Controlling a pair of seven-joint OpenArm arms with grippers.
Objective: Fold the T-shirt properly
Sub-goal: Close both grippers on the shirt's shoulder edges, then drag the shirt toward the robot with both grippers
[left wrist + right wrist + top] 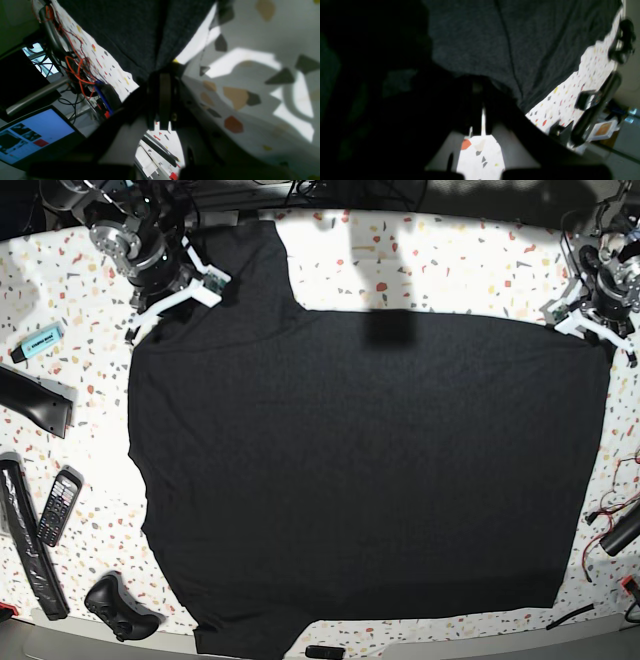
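Observation:
The black T-shirt (360, 470) lies spread flat, plain side up, over most of the speckled table (470, 260). My left gripper (597, 335) is at the shirt's far right corner. In the left wrist view its fingers (163, 82) are shut on a pinched fold of the dark T-shirt (135, 32). My right gripper (150, 320) is at the far left edge, beside the sleeve. In the right wrist view its dark fingers (480, 100) stand together at the T-shirt's (520, 42) edge and look closed on the cloth.
Left of the shirt lie a blue highlighter (38, 340), a black handle (35, 405), a phone (58, 505), a long black bar (25, 545) and a game controller (120, 605). Red and black cables (610, 520) lie at the right edge. A monitor (30, 132) stands beyond the table.

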